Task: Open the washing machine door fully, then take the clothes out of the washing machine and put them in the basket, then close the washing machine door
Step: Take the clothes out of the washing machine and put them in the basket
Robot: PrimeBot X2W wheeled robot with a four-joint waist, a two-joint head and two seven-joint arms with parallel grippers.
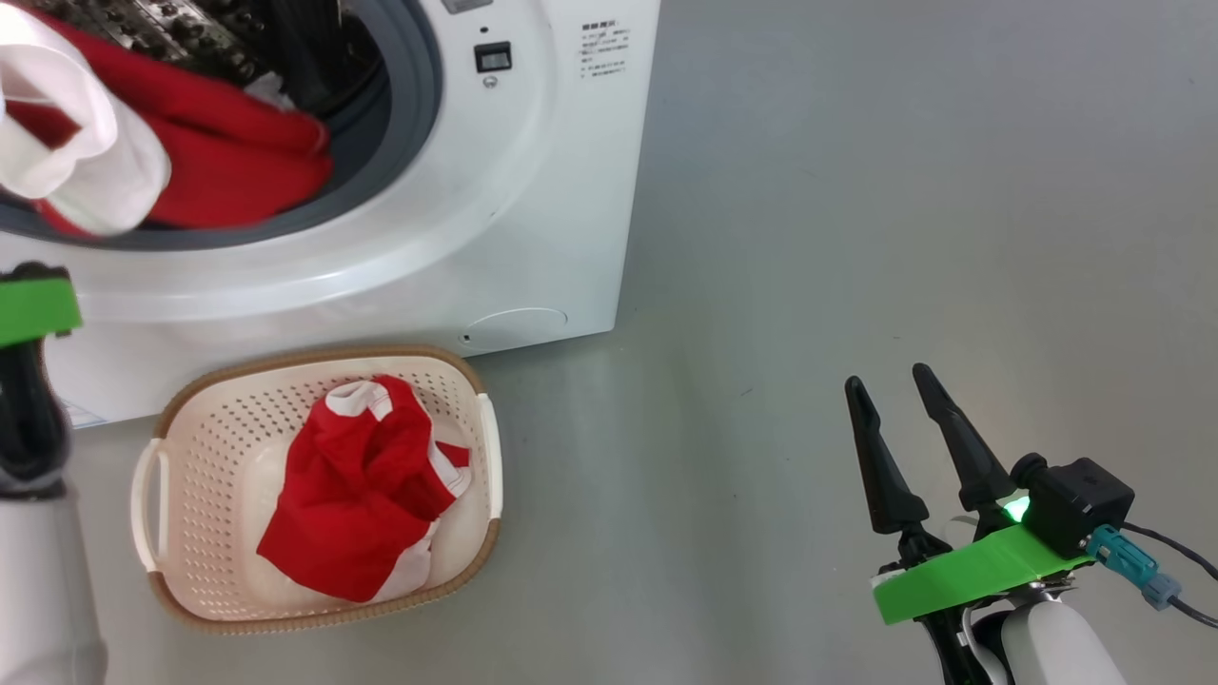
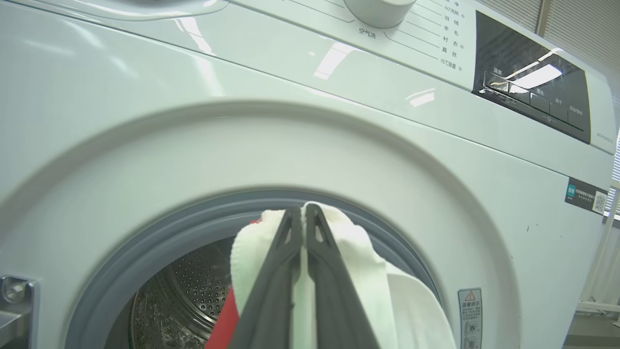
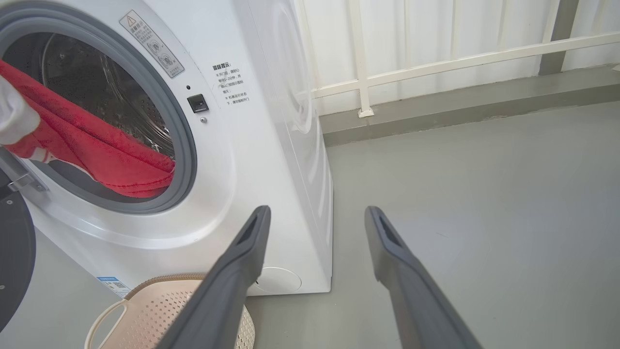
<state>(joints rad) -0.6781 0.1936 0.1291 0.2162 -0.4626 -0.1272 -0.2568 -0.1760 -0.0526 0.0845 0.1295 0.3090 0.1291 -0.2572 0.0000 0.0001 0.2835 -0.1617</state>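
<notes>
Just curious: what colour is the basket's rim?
Brown, with a woven look, on the cream basket; the head view shows it best.

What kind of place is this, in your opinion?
Probably a laundry corner in a plain utility or test room: a white front-loading washing machine stands on a bare grey floor, with a basket of clothes before it and a white railing nearby.
</notes>
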